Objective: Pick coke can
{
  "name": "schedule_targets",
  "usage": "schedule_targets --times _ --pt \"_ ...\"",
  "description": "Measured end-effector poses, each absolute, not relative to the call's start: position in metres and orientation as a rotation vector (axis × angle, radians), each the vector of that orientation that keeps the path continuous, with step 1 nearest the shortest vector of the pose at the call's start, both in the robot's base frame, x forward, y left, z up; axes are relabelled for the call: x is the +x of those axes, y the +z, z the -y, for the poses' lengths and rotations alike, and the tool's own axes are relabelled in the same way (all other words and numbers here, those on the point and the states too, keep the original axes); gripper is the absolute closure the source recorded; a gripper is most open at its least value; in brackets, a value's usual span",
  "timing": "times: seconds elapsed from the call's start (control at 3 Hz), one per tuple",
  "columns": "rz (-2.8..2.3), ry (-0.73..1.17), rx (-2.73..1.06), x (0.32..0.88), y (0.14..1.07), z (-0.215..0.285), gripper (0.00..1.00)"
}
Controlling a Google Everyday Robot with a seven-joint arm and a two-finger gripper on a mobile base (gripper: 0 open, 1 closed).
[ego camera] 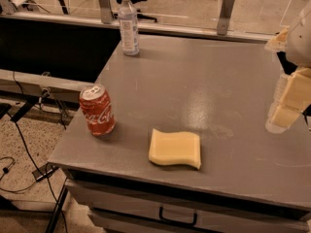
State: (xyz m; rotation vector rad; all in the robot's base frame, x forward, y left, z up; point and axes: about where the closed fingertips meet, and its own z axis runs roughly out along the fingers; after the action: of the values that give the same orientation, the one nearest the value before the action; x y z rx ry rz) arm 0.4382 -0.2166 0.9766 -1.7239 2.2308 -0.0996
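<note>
Gripper (290, 98) sits far right, well apart from the coke can (97, 110); it is fully open. You should approach level, at mid-body.

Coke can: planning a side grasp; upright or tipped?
Upright: the small red aluminium coke can stands on its base, silver top up. The gripper hangs far right, away from it.
</note>
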Motion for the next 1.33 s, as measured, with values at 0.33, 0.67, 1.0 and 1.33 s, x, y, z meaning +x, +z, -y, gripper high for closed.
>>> schedule_targets --times 0.33,0.67,1.0,1.33 --pt "-2.231 -0.100 -1.724 0.438 0.977 0.217 0.00" --pt "-2.197 -0.098 -1.756 0.442 0.979 0.204 0.00" --pt "-2.092 -0.058 -1.834 0.455 0.982 0.167 0.00" --pt "-1.946 0.024 -1.962 0.464 0.976 0.114 0.00"
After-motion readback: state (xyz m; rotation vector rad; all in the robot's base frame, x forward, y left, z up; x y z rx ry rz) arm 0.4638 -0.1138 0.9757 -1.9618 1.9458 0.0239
